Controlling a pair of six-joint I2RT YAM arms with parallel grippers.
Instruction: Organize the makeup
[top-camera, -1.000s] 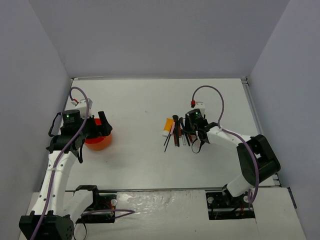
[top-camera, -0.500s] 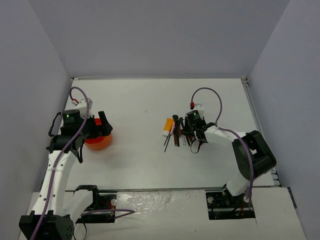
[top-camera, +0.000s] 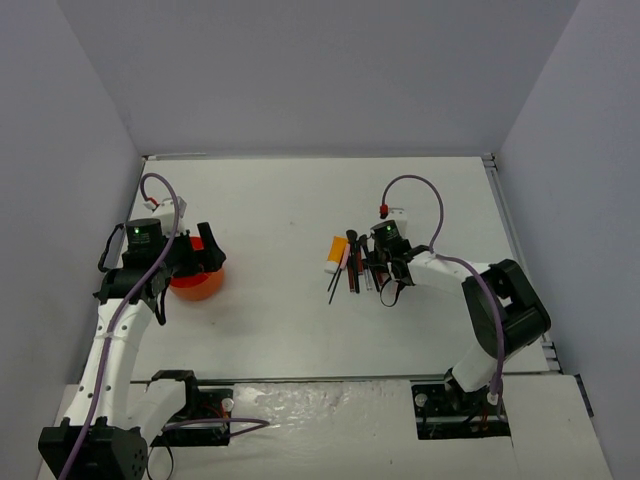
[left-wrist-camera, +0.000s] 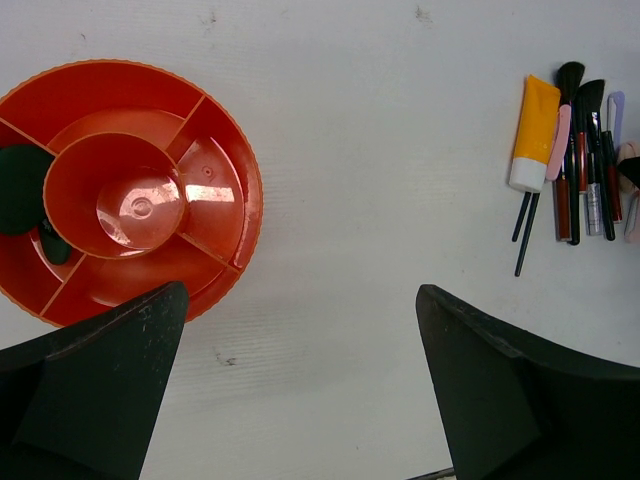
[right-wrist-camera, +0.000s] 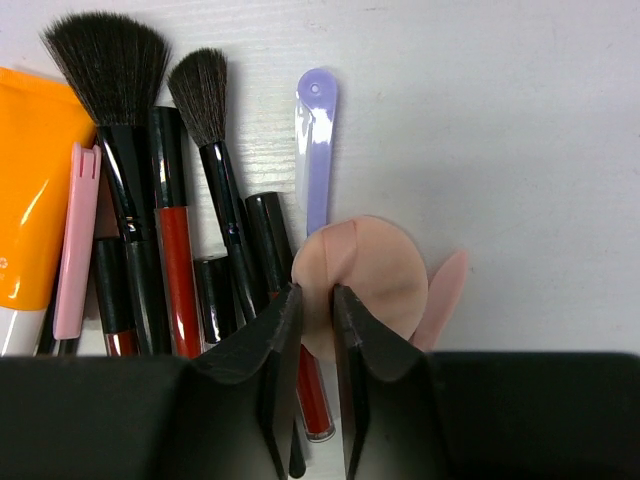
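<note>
The makeup lies in a bunch (top-camera: 352, 265) at mid-table: an orange-white tube (right-wrist-camera: 30, 200), black brushes (right-wrist-camera: 120, 110), a red gloss stick (right-wrist-camera: 178, 280), a lilac tool (right-wrist-camera: 317, 150) and a pale pink puff (right-wrist-camera: 380, 270). My right gripper (right-wrist-camera: 317, 292) is down on the bunch's right side, its jaws pinched on the puff's left part. A dark green compact (left-wrist-camera: 20, 185) sits in the orange tub (left-wrist-camera: 240, 150). My left gripper (left-wrist-camera: 300, 295) hovers open beside the tub, holding nothing.
The round orange divided tub (top-camera: 195, 283) stands at the left, partly under the left arm. Grey walls close in the white table (top-camera: 280, 200) at the back and both sides. A cable loops over each arm.
The right gripper's jaws have narrowed onto the puff. The left arm and the tub have not moved.
</note>
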